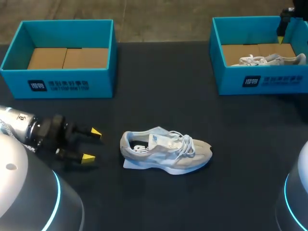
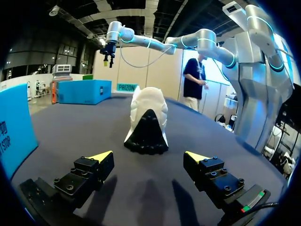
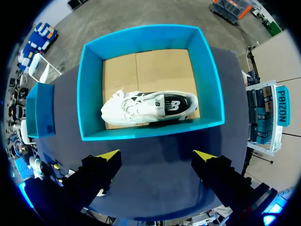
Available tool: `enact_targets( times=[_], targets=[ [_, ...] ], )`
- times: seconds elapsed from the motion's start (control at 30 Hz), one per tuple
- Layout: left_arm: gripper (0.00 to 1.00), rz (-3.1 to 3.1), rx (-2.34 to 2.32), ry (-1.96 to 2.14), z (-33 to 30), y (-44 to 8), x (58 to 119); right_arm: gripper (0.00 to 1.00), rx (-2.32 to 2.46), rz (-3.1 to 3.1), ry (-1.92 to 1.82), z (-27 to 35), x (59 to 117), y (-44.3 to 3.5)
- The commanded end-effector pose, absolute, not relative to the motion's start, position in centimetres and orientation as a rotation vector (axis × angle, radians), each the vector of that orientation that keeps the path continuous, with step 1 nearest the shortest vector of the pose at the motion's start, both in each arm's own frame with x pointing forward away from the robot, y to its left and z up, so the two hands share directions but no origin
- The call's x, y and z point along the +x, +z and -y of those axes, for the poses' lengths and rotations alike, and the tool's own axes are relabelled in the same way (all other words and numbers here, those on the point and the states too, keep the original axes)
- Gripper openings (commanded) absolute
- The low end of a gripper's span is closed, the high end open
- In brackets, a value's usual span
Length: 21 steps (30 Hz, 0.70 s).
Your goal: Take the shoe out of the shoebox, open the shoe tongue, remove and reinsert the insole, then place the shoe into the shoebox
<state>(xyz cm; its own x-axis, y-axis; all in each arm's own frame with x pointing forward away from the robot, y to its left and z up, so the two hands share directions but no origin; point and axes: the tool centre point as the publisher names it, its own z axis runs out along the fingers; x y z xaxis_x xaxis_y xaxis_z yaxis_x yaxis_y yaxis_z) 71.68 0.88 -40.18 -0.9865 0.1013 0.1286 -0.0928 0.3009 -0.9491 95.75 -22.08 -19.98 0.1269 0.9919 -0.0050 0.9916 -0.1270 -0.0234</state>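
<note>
Shoe point(image 1: 166, 153) lay on tabletop point(image 1: 159, 96) w/ heel toward left end effector point(image 1: 92, 145), released, prob. lined up to steady it. Right end effector point(image 3: 156, 155), also released, hung over right box point(image 3: 89, 94) holding 2nd shoe point(image 3: 150, 107).

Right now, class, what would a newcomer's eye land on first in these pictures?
A pale sneaker lies in the middle of the dark table, the open left gripper just off its heel. Two bright blue boxes stand at the far corners: the left box shows only its cardboard floor, the right box holds a second sneaker, with the open right gripper above it.
</note>
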Motion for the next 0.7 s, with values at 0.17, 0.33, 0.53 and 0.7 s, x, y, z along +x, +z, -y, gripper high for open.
enact_targets(
  times=[0.17, 0.33, 0.53, 0.7],
  targets=[
    [1.0, 2.459, 0.003, 1.748, 0.4, -39.9, 71.3, 1.0, -2.351, 2.066, 0.028, 22.0, 95.6, -20.0],
    [1.0, 2.459, 0.003, 1.748, 0.4, -39.9, 71.3, 1.0, -2.351, 2.066, 0.028, 22.0, 95.6, -20.0],
    [1.0, 2.473, 0.006, 1.737, 0.8, -40.8, 71.0, 1.0, -2.351, 2.066, 0.028, 22.0, 95.6, -20.0],
    [1.0, 2.476, -0.005, 1.768, 1.6, -41.3, 70.6, 1.0, -2.351, 2.066, 0.028, 22.0, 95.6, -20.0]
  ],
)
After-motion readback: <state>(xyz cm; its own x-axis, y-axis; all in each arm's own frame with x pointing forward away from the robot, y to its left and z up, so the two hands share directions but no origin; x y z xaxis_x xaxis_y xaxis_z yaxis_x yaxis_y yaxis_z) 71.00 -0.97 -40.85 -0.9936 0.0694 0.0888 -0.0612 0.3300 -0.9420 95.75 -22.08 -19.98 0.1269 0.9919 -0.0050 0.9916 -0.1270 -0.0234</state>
